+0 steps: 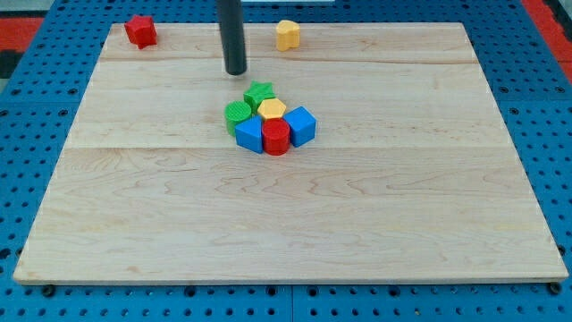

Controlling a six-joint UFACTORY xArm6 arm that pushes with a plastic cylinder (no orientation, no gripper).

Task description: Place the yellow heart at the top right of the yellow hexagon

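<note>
The yellow heart (287,35) lies near the board's top edge, at the centre from left to right. The yellow hexagon (272,110) sits in a tight cluster at the board's middle, between a green star (259,93) above it, a green round block (238,114) to its left, a blue block (301,124) to its right, and a red cylinder (276,137) and another blue block (249,134) below. My tip (235,71) rests on the board above and left of the cluster, left of and below the yellow heart, touching no block.
A red block (140,30) lies at the board's top left corner. The wooden board (134,206) rests on a blue pegboard surface (27,134).
</note>
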